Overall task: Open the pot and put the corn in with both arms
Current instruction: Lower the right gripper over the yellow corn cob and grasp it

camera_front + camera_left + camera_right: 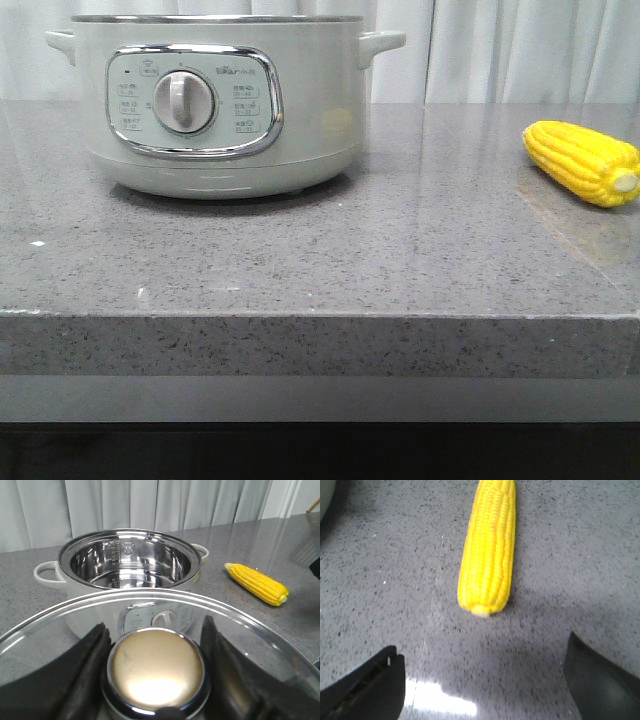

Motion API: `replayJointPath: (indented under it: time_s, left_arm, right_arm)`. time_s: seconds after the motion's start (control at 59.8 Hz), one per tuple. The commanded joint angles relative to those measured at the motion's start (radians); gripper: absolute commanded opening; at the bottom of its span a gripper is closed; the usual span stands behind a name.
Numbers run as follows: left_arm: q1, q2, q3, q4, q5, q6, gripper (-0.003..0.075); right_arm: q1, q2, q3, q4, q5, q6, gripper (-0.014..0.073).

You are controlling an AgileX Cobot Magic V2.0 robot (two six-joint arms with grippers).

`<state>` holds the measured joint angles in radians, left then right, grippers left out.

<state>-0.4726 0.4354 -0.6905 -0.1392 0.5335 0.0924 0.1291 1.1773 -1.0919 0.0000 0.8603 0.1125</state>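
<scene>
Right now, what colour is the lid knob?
Gold-brass with chrome rim, lid knob; clearest in left wrist view.

a grey speckled stone desk [300, 260] carries two things. the pot [225, 105] stands toward the desk's back left, lid off, dial panel facing the front edge. the corn [583, 162] lies flat near the right edge, well apart from the pot, pale stub end toward the front-right.

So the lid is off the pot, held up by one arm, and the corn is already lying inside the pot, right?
Not quite. The left gripper does hold the glass lid off the pot, but the corn lies on the counter beside it; the left wrist view shows the pot empty.
</scene>
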Motion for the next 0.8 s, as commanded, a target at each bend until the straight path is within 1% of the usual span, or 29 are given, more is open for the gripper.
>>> replayJointPath:
  time_s: [0.0, 0.285, 0.469, 0.787]
  left_arm:
    - [-0.006, 0.001, -0.038, -0.017, -0.158, -0.006, 0.0219]
    - [-0.006, 0.001, -0.038, -0.017, -0.158, -0.006, 0.0219]
    - [-0.006, 0.001, -0.038, -0.017, -0.158, -0.006, 0.0219]
    - [-0.006, 0.001, -0.038, -0.017, -0.158, -0.006, 0.0219]
  right_arm:
    - [0.001, 0.066, -0.094, 0.0, -0.026, -0.008, 0.0645]
    - [0.001, 0.304, -0.257, 0.0, 0.014, -0.008, 0.0645]
    - [0.001, 0.426, -0.334, -0.04, 0.023, -0.009, 0.0645]
    - [0.001, 0.554, -0.392, -0.041, 0.048, -0.009, 0.0645]
